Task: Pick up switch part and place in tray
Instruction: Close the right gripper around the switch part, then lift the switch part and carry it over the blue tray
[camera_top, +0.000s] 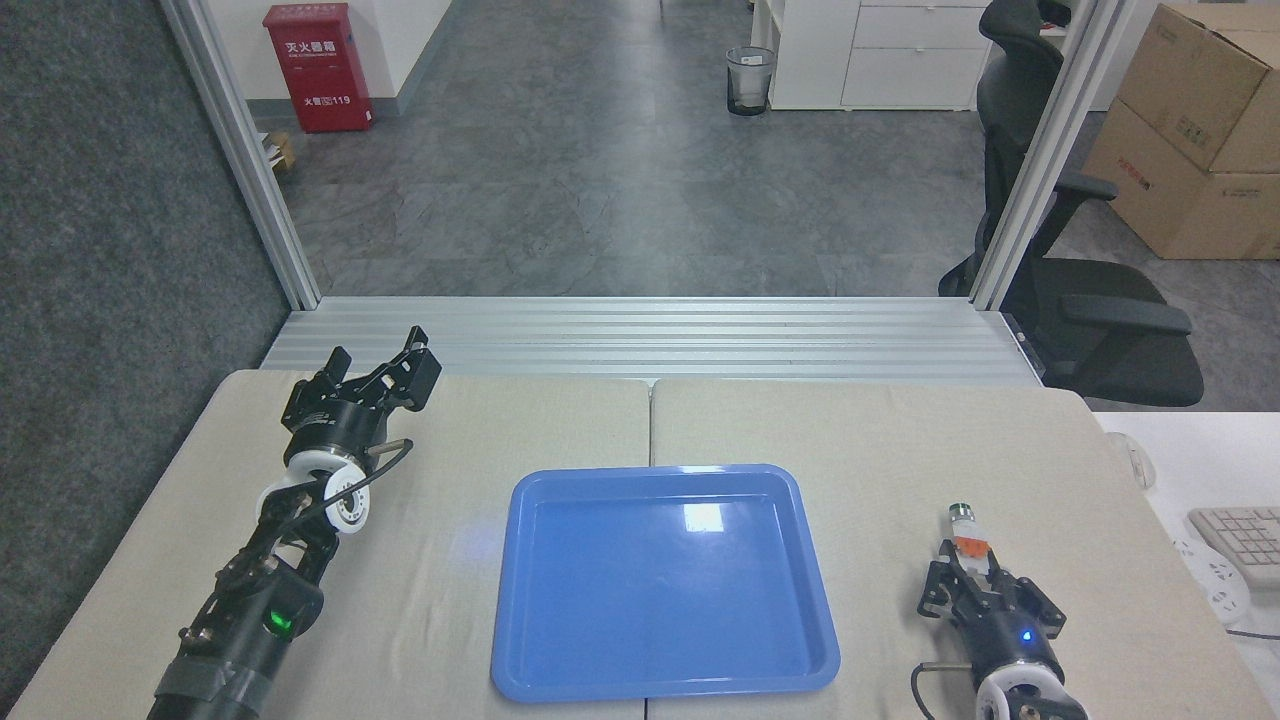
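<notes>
Bare cloth lies between right gripper and tray, at its 9 o'clock. Tray floor bare; raised rim is the only barrier. Left gripper stands well apart at the tray's 10 o'clock.
</notes>
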